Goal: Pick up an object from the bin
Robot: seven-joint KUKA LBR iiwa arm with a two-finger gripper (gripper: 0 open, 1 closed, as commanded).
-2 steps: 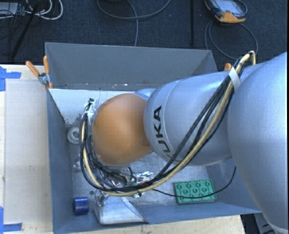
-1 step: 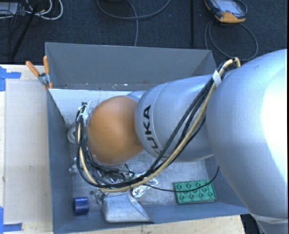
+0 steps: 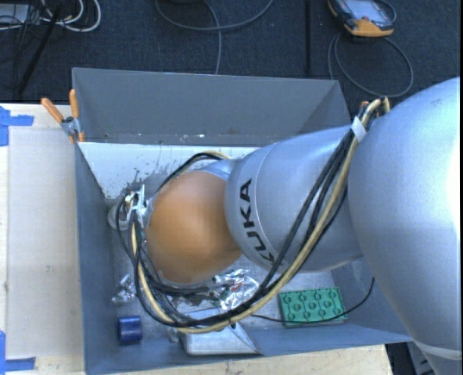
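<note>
Orange-covered arm (image 3: 186,226) hangs over crumpled foil (image 3: 235,287); end effector grip cannot be told.

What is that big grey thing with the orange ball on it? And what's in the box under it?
That is a robot arm. One camera looks down on it from above, and the arm reaches in from the right, into a grey metal bin. The orange ball is a cover on the robot's wrist, and black and yellow cables loop round it. Its job is to pick one thing out of the bin. From up here I can't tell whether it holds anything.

In the bin there is a green toy brick with studs, a small blue cylinder near the bottom left corner, and some crinkly silver bits close to the cover.
</note>
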